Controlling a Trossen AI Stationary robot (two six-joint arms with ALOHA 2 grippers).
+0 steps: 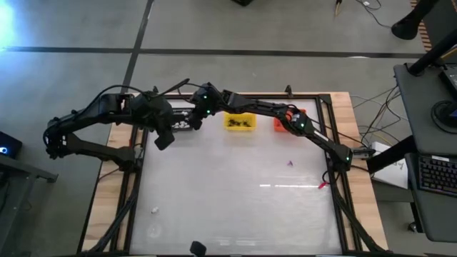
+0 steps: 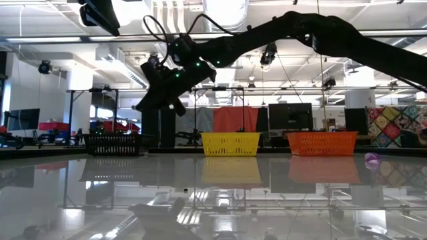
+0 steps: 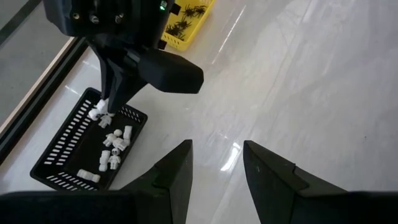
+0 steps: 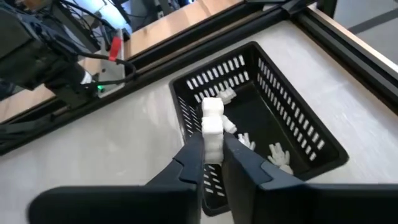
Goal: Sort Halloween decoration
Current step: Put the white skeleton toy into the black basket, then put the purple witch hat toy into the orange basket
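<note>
A black basket (image 4: 292,124) at the table's far left holds several white bits (image 3: 112,146). My right gripper (image 4: 212,148) reaches across from the right and hangs over the basket's edge, shut on one white bit (image 4: 212,118). A yellow basket (image 1: 239,121) with black spider shapes (image 3: 186,12) stands in the middle of the far edge. To its right stands an orange basket (image 2: 321,142). My left gripper (image 3: 217,163) hovers open above the table just near of the black basket, with nothing between its fingers. My right gripper pinches the white bit by its lower end (image 4: 213,146) between the two fingertips. The rest of the bit sticks out past the fingers. The fingers slant downward from the table's right side. The bit is lifted clear, above the black basket's near wall.
A purple bit (image 1: 290,163) lies on the table right of centre, and a white bit (image 1: 154,210) lies near the front left. A small red thing (image 1: 323,185) lies by the right frame rail. The glossy middle of the table (image 1: 228,185) is open.
</note>
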